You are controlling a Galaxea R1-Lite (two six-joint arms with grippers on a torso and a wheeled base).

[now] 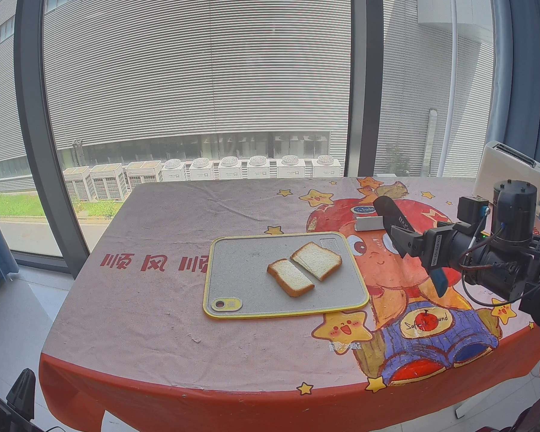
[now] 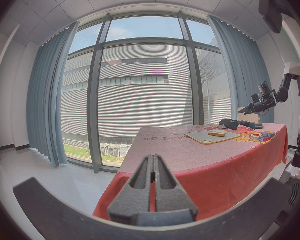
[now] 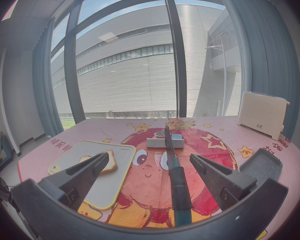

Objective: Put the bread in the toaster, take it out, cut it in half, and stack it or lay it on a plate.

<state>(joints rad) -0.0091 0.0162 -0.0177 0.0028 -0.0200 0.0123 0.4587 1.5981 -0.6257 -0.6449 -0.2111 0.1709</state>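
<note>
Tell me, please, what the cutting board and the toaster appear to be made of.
Cutting board: probably plastic, a matte grey face with a moulded yellow rim and a hanging hole. Toaster: a cream, matte shell without glare, plastic or painted metal; the look leaves that open.

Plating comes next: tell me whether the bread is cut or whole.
Cut: a near half and a far half lie on the cutting board, outside the toaster.

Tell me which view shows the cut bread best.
Head view: both bread halves lie in full on the cutting board. The right wrist view has a finger across them; the left wrist view shows them far off, edge-on.
</note>
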